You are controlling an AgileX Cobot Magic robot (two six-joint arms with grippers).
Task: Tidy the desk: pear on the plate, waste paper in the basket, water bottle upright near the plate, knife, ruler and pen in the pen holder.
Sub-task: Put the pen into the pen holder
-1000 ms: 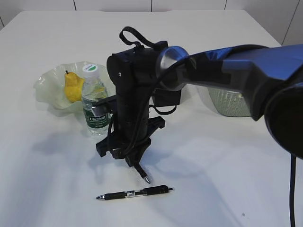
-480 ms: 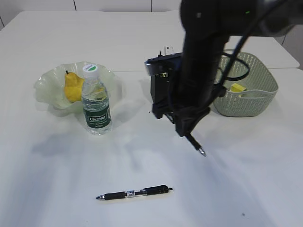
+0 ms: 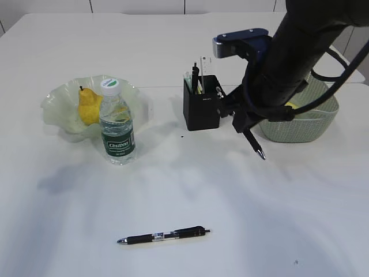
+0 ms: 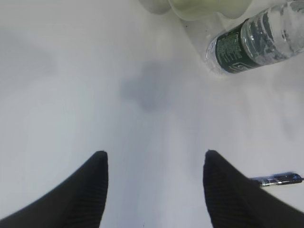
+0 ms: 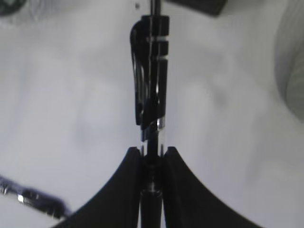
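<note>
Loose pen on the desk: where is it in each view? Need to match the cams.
Exterior: pen lies flat, bottom centre, in front of the bottle.
Left wrist: only its end shows, lower right edge, beside the right finger.
Right wrist: blurred, bottom left corner; the pen shut in the gripper is a different one.
Shared landmark: the bottle's green label, visible in exterior and left wrist.

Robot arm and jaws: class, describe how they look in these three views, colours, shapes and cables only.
The right arm is glossy black and bulky, with a blue block near its top and black cables looping beside it. In both wrist views the jaws are matt black, tapering to curved points, their inner faces finely ribbed. No markings can be read.
</note>
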